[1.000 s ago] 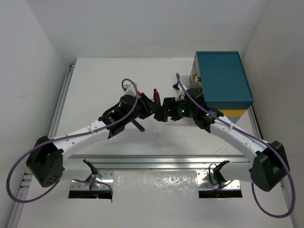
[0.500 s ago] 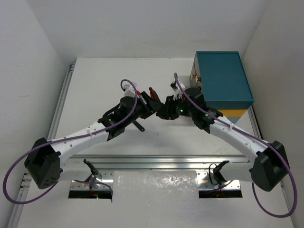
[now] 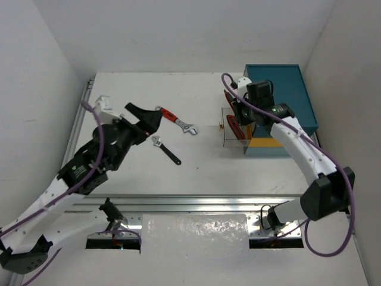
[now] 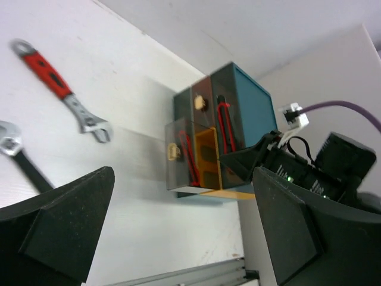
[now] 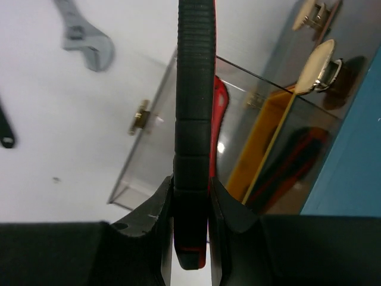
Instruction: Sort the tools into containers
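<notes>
My right gripper is shut on a tool with a ribbed black-and-red handle, held over an open clear drawer of the teal box. Another red tool lies inside that drawer. A red-handled adjustable wrench and a black-handled wrench lie on the table. My left gripper stands open and empty, left of both wrenches.
The box stands at the table's right edge against the wall, a yellow band low on its front and brass knobs on the drawers. A metal rail runs along the near edge. White walls close in the table.
Both grippers met at mid-table on the red-and-black tool. The left one has let go and drawn back left, opening wide; the right one has carried the tool to the open drawer.
</notes>
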Tool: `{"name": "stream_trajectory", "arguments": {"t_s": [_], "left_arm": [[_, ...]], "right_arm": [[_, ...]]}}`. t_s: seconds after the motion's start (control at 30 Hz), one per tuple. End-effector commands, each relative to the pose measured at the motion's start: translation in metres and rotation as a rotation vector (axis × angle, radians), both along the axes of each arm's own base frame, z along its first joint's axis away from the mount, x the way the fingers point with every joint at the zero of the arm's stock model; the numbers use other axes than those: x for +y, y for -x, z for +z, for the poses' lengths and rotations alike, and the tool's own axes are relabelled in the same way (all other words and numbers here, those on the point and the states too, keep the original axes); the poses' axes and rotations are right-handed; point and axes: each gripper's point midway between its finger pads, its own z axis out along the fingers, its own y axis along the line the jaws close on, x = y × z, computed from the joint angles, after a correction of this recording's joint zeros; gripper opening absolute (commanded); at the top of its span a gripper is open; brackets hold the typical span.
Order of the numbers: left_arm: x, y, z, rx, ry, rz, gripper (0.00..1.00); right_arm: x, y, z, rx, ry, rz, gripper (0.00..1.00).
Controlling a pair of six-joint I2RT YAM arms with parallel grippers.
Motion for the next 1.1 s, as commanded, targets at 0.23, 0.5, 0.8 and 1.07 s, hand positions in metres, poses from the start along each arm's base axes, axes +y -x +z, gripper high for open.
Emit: {"name": "stream_trajectory", "arguments": {"t_s": [0.23, 0.5, 0.8, 1.07], "left_arm": [[0.052, 0.032, -0.049, 0.097, -0.28, 0.038, 1.0], [0.064, 0.043, -0.06, 0.106, -0.322, 0.032, 1.0], [0.075, 0.046, -0.057, 0.104, -0.366, 0.052, 1.0], [0.098, 0.05, -0.052, 0.108, -0.432, 0.127, 1.0]], "right_arm": [[-0.047, -0.018, -0.031, 0.17, 0.311, -0.052, 0.04], [-0.053, -0.015, -0.04, 0.2, 0.333, -0.091, 0.32], [-0.045, -0.009, -0.001, 0.138, 0.249, -0.1, 0.57], [-0.011, -0.008, -0.007, 0.155, 0.128, -0.067, 0.25]]}}
